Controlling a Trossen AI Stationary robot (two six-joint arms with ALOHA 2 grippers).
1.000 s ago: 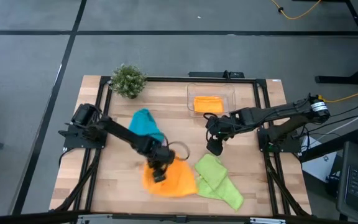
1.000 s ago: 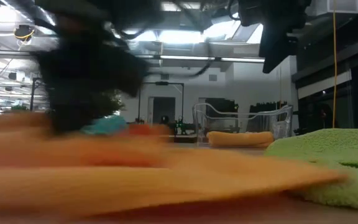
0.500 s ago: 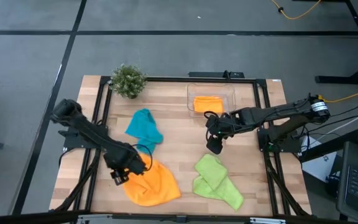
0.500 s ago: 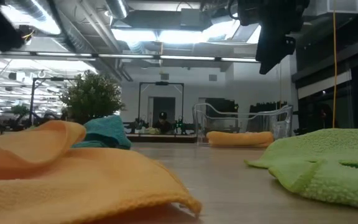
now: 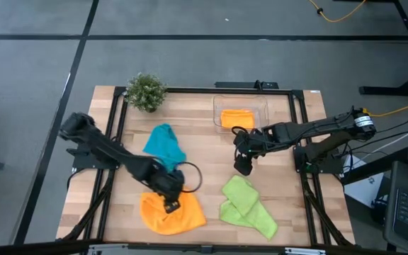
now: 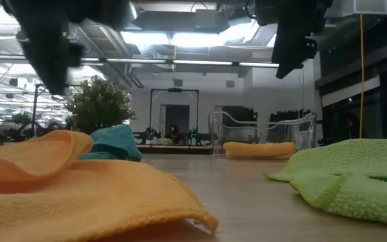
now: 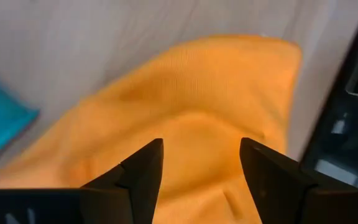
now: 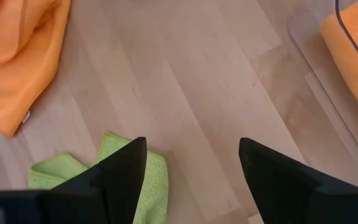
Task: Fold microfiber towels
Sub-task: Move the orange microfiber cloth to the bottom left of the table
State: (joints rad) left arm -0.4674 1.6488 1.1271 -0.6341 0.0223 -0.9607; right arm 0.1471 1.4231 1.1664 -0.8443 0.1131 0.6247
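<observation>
An orange microfiber towel (image 5: pixel 165 214) lies bunched on the wooden table near its front edge, with a raised fold (image 6: pixel 42 151) on its left side. My left gripper (image 7: pixel 201 165) hangs open above it, clear of the cloth (image 6: pixel 46 47). A teal towel (image 5: pixel 165 145) lies crumpled behind it, and a lime green towel (image 5: pixel 246 207) lies loosely folded at the front right. A second orange towel (image 5: pixel 236 117) lies folded in a clear tub (image 5: pixel 262 108). My right gripper (image 5: pixel 243 166) hangs open over bare wood between the tub and the green towel.
A small potted plant (image 5: pixel 146 91) stands at the far left corner. The clear tub stands at the far edge, right of centre. Bare wood (image 8: pixel 185 93) shows between the orange and green towels. A dark frame (image 5: pixel 299 127) runs around the table's sides.
My left gripper swung toward the table's left edge, then came back over the orange towel and rose. The orange towel has slid toward the left edge and now lies more bunched, with a fold raised on its left side. The right arm has kept still.
</observation>
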